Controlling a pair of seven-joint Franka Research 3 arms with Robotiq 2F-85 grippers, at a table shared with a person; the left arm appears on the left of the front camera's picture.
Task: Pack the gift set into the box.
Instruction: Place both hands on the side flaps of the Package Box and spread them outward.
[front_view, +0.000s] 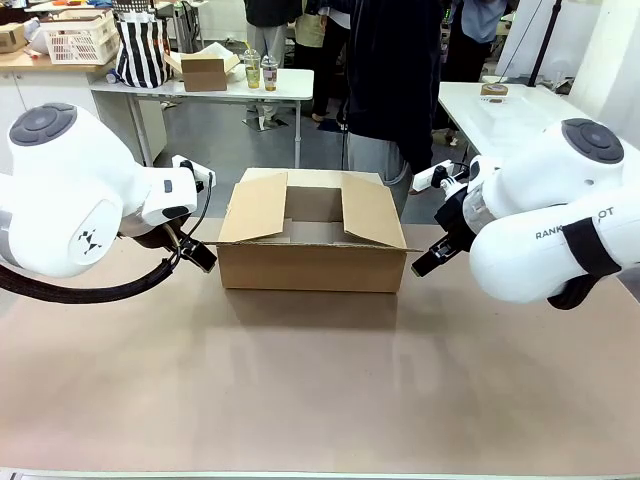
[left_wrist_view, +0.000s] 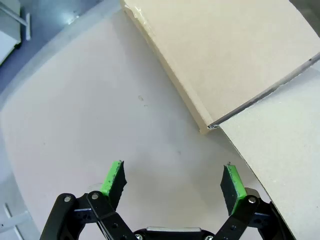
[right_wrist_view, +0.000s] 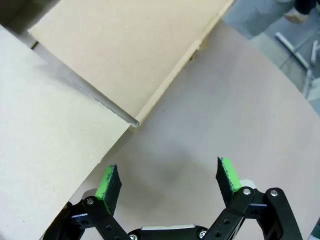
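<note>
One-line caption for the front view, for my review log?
Open cardboard box on the table, left gripper and right gripper flanking it, empty.

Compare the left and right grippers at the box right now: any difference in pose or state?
The left gripper sits beside the box at its left end; the right gripper sits at its right end. The left comes in from picture left, the right from picture right. Shared: both are open, empty, low by the table.

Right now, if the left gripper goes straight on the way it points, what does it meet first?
Probably the bare table. The left gripper is open and empty, and the box lies to one side of its line, though depth is unclear.
</note>
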